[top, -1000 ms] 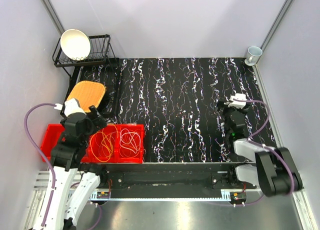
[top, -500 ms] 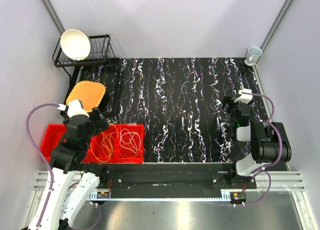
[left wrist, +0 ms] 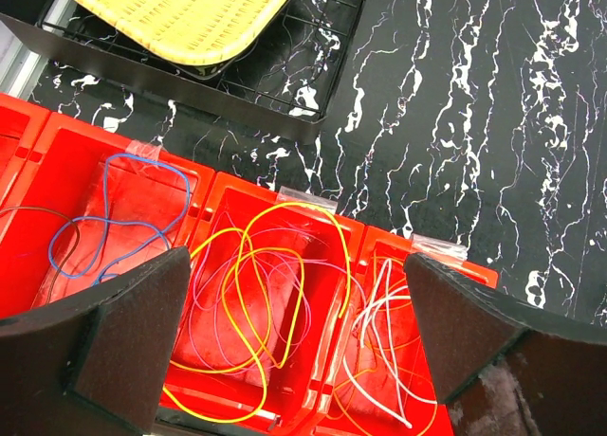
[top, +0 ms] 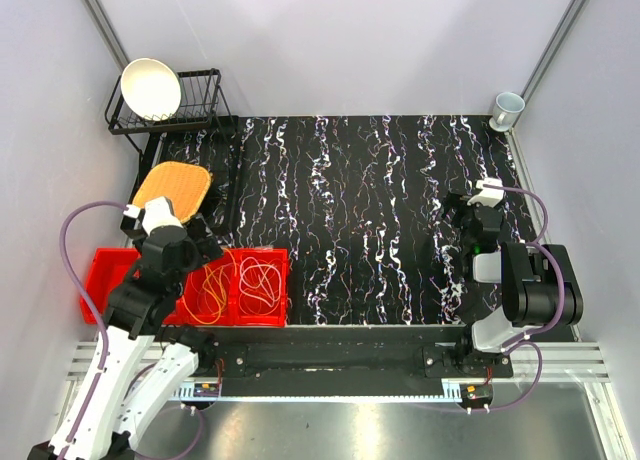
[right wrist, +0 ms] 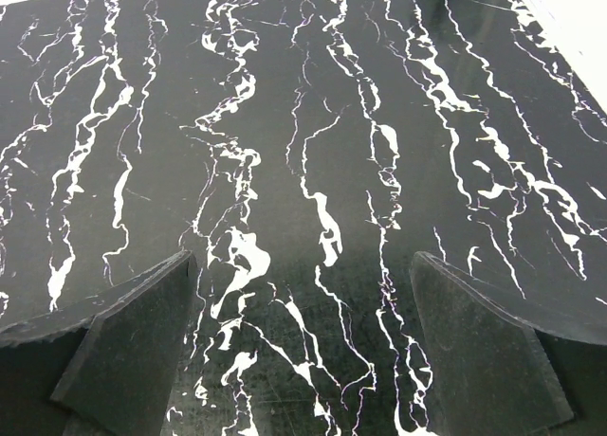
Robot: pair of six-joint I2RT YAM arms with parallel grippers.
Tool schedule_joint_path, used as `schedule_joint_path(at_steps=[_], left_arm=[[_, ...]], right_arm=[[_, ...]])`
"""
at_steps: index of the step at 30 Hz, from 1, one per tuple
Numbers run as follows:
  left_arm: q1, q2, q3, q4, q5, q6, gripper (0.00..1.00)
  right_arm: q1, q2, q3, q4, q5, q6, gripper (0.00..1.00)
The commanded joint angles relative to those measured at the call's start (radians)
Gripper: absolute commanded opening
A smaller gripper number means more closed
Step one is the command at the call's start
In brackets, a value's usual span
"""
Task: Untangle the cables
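Note:
The cables lie in a red four-part bin (top: 100, 270) at the near left. In the left wrist view a blue cable (left wrist: 114, 204) lies in the second compartment from the left. Yellow-orange loops (left wrist: 248, 303) mixed with thin purple wire fill the third one. A white cable (left wrist: 389, 341) with orange wire lies in the right one. The top view shows the orange loops (top: 207, 285) and the whitish loops (top: 260, 278). My left gripper (top: 200, 245) (left wrist: 299, 341) hangs open and empty above the bin. My right gripper (top: 455, 215) (right wrist: 303, 360) is open and empty over the black mat (top: 350, 200).
A black wire rack (top: 200, 100) with a white bowl (top: 150, 88) stands at the back left. A yellow woven tray (top: 172, 188) (left wrist: 180, 14) lies on a low black rack just behind the bin. A pale cup (top: 507, 108) stands at the back right corner.
My left gripper has shifted slightly to the right over the bin. My right arm folded back towards its base a second ago and has stayed still since.

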Motion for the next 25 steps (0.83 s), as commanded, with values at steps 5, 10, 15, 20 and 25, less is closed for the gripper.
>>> schedule_joint_path(at_steps=[5,10,15,20,25], left_arm=[[-0.004,0.018,0.014,0.027,-0.009,0.002,0.99],[-0.003,0.017,0.029,0.024,-0.005,0.014,0.99],[-0.003,0.013,0.025,0.03,-0.002,0.022,0.99],[-0.004,0.05,0.021,0.036,0.006,0.028,0.99],[-0.004,0.099,0.034,0.03,-0.078,0.002,0.99]], right_arm=[[-0.002,-0.002,0.017,0.029,-0.024,-0.013,1.0],[-0.002,0.0,0.021,0.024,-0.029,-0.01,1.0],[-0.002,0.0,0.024,0.015,-0.03,-0.012,1.0],[-0.002,0.0,0.024,0.017,-0.032,-0.012,1.0],[-0.002,-0.002,0.023,0.018,-0.03,-0.012,1.0]])
